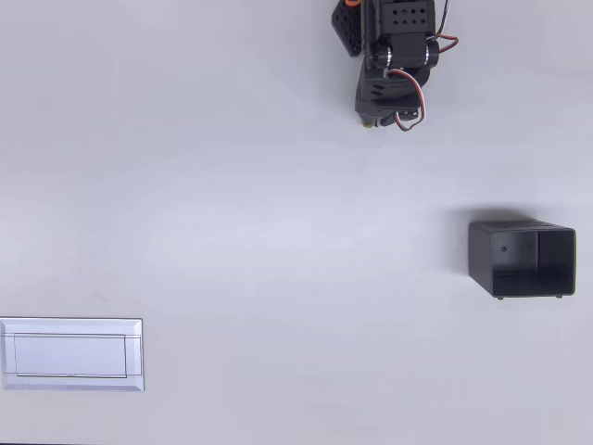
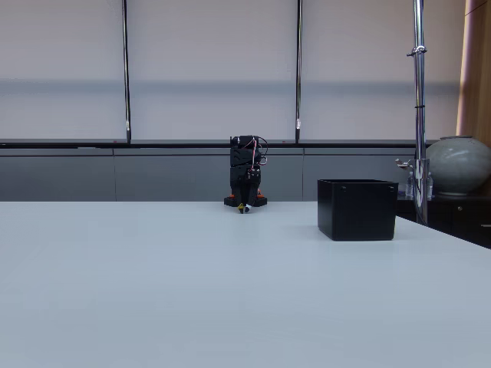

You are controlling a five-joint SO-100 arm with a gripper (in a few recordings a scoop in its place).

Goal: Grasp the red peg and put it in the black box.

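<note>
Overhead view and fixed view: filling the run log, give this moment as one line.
arm: folded at far table edge | end effector: state unclear | black box: upright, apart from arm | white tray: near-left corner, overhead view | red peg: not discernible

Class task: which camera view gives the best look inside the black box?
The overhead view: it looks down into the black box, showing its dark interior and a small dot inside. The fixed view shows the black box side-on, only its outer walls and rim.

1. A pale table (image 2: 192,299) fills the lower half of the fixed view.
2. A black arm (image 2: 245,172) stands folded at the table's far edge, its gripper (image 2: 244,207) pointing down near the surface.
3. A black box (image 2: 357,208) sits upright to the arm's right, well apart from it.
4. A round grey vase (image 2: 459,163) stands behind at far right.
</note>
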